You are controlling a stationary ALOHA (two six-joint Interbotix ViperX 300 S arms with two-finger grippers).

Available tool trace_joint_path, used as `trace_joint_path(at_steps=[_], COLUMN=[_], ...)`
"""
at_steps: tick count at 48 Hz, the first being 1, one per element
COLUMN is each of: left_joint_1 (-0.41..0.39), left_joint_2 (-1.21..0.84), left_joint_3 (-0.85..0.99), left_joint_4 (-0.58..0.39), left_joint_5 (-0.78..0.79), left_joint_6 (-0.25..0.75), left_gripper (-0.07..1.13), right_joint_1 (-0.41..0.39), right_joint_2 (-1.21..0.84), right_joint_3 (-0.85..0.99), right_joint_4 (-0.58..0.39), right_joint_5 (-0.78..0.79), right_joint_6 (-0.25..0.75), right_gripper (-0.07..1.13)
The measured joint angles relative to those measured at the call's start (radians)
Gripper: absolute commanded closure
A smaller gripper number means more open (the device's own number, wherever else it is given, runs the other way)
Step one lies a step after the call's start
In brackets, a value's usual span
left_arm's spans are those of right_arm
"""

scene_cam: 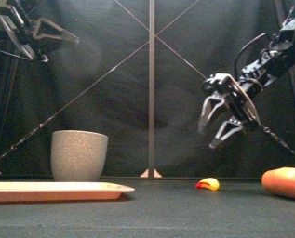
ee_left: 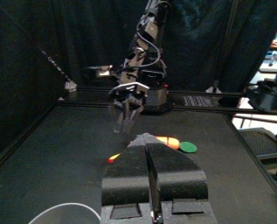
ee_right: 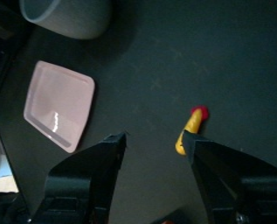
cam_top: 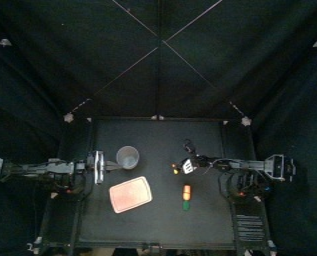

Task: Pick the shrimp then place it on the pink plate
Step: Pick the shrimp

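Right gripper (scene_cam: pixel 218 125) hanging in air over right half of table (cam_top: pixel 161 140), jaws spread wide, nothing in them. Shrimp (ee_right: pixel 190 131), yellow w/ red tip, lying on table below it and a bit toward front, untouched. Pink plate (cam_top: pixel 130 194) flat at left-centre, well apart from shrimp. Grey cup (scene_cam: pixel 79 154) upright just behind plate. Orange toy w/ green end (scene_cam: pixel 284 181) near front right. Left gripper (ee_left: pixel 150 147) up at left side, jaws pressed together, empty.

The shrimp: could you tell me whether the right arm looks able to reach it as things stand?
Probably yes: the right gripper hangs open just behind and above the shrimp, nothing lies between, and the carrot sits apart.
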Motion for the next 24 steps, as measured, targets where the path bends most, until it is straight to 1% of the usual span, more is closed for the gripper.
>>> trace_joint_path(at_steps=[7, 15, 24], left_joint_1=[0.0, 0.0, 0.0], left_joint_2=[0.0, 0.0, 0.0], left_joint_3=[0.003, 0.005, 0.005], left_joint_4=[0.0, 0.0, -0.006], left_joint_5=[-0.002, -0.002, -0.002], left_joint_6=[0.0, -0.002, -0.002], left_gripper=[1.07, 1.07, 1.07], right_joint_1=[-0.023, -0.043, -0.044], right_joint_2=[0.074, 0.152, 0.241], right_joint_3=[-0.025, -0.052, -0.1], right_joint_4=[-0.002, -0.009, -0.017], right_joint_5=[0.066, 0.08, 0.11], right_joint_6=[0.002, 0.003, 0.003], right_gripper=[0.17, 0.17, 0.17])
